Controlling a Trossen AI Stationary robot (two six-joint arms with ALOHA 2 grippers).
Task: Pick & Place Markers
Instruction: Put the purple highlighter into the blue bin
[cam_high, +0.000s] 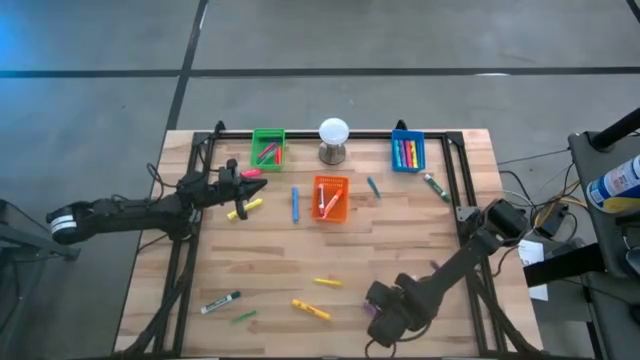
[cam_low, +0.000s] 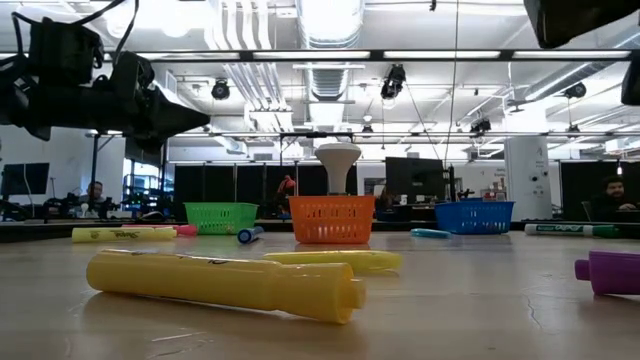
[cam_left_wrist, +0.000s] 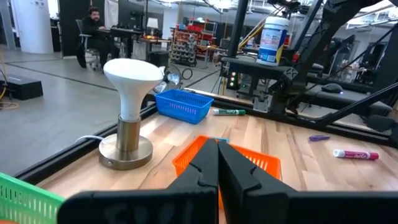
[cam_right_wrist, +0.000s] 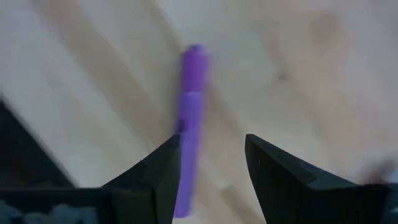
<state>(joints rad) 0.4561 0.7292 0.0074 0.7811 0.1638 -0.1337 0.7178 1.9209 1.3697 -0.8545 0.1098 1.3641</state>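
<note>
The purple marker (cam_right_wrist: 188, 124) lies on the bare wood between the parted fingers of the right pincer (cam_right_wrist: 211, 177), close against one finger and clear of the other. Its long axis runs forward from the jaw gap, roughly along the fingers' own reach rather than across them, so nothing is gripped yet. In the high view this right pincer (cam_high: 385, 305) sits in the lower right of the frame, low over the worktop (cam_high: 270, 265); the marker's purple end shows at its left side there. In the low view only its purple end (cam_low: 610, 272) shows, at the right edge.

The coming move likely turns on that offset: the marker is not centred in the gap, and closing as things stand may nudge or roll it before the far finger arrives.

Farther out, two yellow markers (cam_high: 311, 309) lie to the left of the right pincer in the lower middle of the high view. The orange bin (cam_high: 331, 198) stands in the centre.

The left pincer (cam_high: 240, 178), fingers pressed together and empty, hovers in the upper left beside the green bin (cam_high: 267, 148). The right arm is clearly the nearer one.
</note>
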